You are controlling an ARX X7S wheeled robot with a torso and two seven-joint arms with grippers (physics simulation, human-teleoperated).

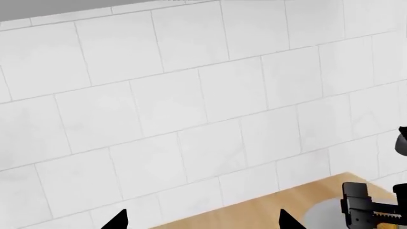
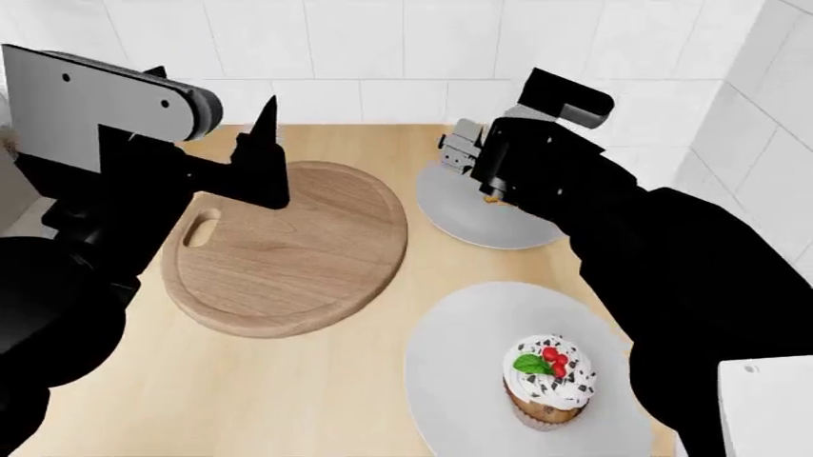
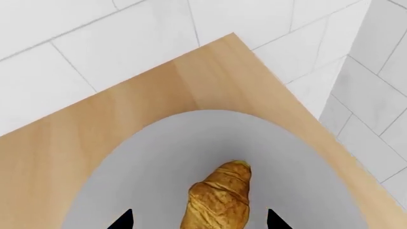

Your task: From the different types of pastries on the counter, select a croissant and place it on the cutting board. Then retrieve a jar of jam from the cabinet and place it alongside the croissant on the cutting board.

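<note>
The small golden-brown crescent croissant (image 3: pixel 219 200) lies on the round light-grey plate (image 3: pixel 152 157); the right gripper (image 3: pixel 198 220), fingers spread, brackets it. Probably light and crushable: pinch mid-body gently

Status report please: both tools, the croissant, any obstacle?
Right tool open, straddling golden-brown croissant on light-grey plate. Left tool open, empty. No obstacle visible.

Croissant (image 3: pixel 218 198) cut off by wrist picture's edge; head view: right arm hides it (nearly all).
</note>
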